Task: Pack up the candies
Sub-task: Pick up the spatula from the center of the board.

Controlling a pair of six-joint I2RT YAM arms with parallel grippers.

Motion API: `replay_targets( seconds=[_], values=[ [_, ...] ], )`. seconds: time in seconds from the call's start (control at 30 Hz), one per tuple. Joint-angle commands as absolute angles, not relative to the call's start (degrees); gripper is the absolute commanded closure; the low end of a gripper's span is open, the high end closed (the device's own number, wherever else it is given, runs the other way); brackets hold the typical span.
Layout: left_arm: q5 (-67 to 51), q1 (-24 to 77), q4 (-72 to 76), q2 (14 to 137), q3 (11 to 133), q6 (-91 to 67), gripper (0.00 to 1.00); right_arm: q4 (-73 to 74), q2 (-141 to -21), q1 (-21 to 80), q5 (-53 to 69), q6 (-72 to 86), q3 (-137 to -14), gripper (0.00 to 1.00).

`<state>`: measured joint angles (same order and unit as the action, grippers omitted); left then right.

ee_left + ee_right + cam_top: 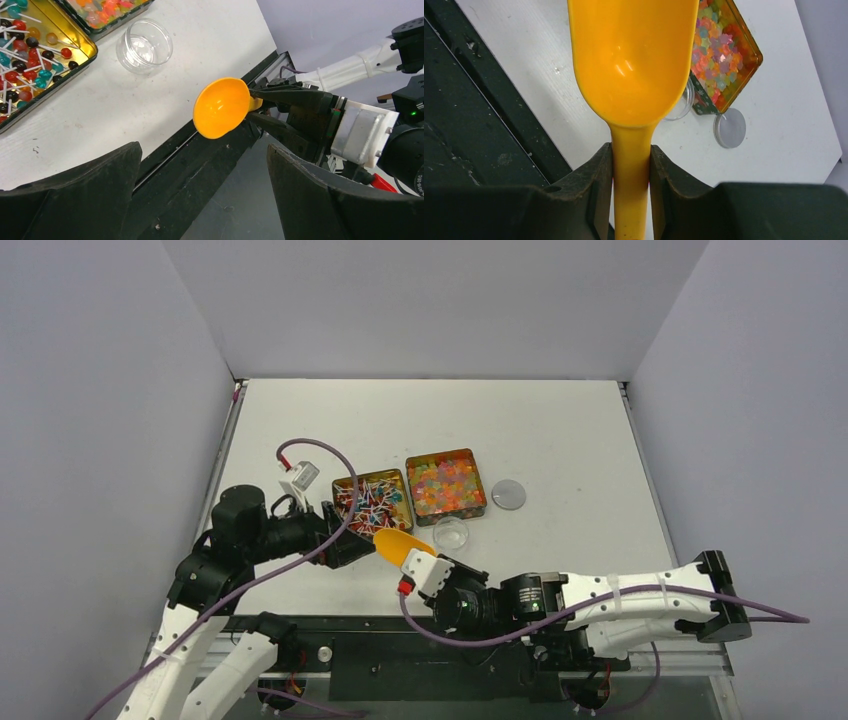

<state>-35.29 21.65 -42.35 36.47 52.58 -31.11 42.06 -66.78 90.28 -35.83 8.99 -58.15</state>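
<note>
Your right tool [631, 152] is clamped on the handle of the orange scoop [634, 55], and its empty bowl hangs over the tabletop [560, 430]. Your left tool [202, 152] has its jaws wide apart. The candies [446, 483] lie in two open tins [756, 60], beside the small clear jar [451, 533].

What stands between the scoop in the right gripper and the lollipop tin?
Nothing visible. Only bare table lies between the orange scoop, held by the right gripper, and the lollipop tin; the clear jar stands off to its right.
</note>
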Motion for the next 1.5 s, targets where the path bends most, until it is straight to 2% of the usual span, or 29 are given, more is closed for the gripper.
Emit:
replay_targets(
  seconds=[0.0,0.47,0.77,1.03,1.23,1.33,1.47],
  values=[
    [-39.1,21.7,-42.6,36.0,52.1,-30.9,0.08,41.0,-67.7,92.7,-39.1,5.4,-63.2,1.00],
    [-39.7,21.7,-43.0,38.8,50.8,-28.3,0.26,41.6,-70.9,94.6,-36.8,1.2,-67.3,1.00],
    [-41.5,21.7,-42.6,39.1,49.8,-27.4,0.59,40.6,-70.6,94.6,-35.6,2.2,-66.1,1.00],
    [-43.1,21.7,-41.5,38.4,49.2,-28.0,0.72,40.5,-71.3,94.7,-34.6,2.6,-66.3,1.00],
    [-44.9,21.7,-41.3,38.5,49.0,-27.6,0.87,39.7,-71.3,95.0,-34.1,2.8,-66.5,1.00],
    [-45.9,21.7,-41.0,38.3,49.0,-27.6,1.00,39.0,-71.2,95.2,-34.2,3.0,-66.2,1.00],
    [-47.3,21.7,-39.4,36.9,48.1,-28.8,1.00,37.9,-70.4,95.3,-34.7,3.4,-65.6,1.00]
  ],
)
